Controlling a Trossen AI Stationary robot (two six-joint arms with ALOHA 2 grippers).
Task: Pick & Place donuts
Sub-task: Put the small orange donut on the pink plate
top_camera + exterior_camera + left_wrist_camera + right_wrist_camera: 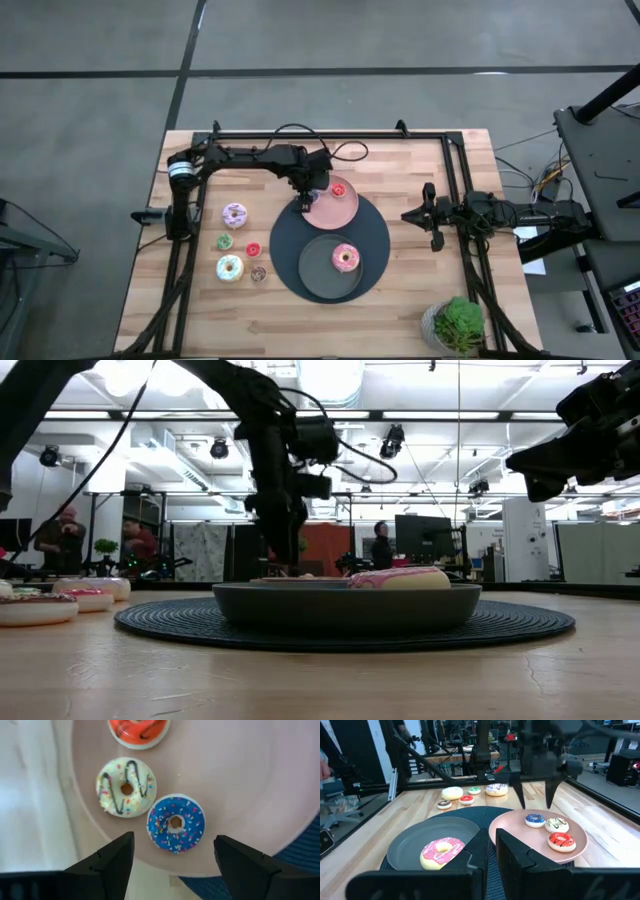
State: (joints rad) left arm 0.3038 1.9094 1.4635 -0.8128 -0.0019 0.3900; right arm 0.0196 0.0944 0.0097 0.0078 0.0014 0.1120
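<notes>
My left gripper (305,203) (174,851) hovers open over the near-left part of the round pink plate (345,208). Its fingers stand on either side of a tiny blue sprinkled donut (175,823) without touching it. Beside the blue one on the plate lie a tiny white donut with dark drizzle (126,786) and a tiny red one (138,730). A larger pink donut (346,257) lies on the dark grey plate (315,275). On the wood to the left lie lilac (235,214), green (225,241), red (253,248), white (229,267) and tan (259,273) donuts. My right gripper (405,215) (491,855) waits shut at the right.
Both plates sit on a round dark woven mat (375,235); the pink plate overlaps its far edge. A small potted plant (458,325) stands at the table's near right corner. A dark metal frame (330,133) runs along the table's far and side edges. People stand in the room behind.
</notes>
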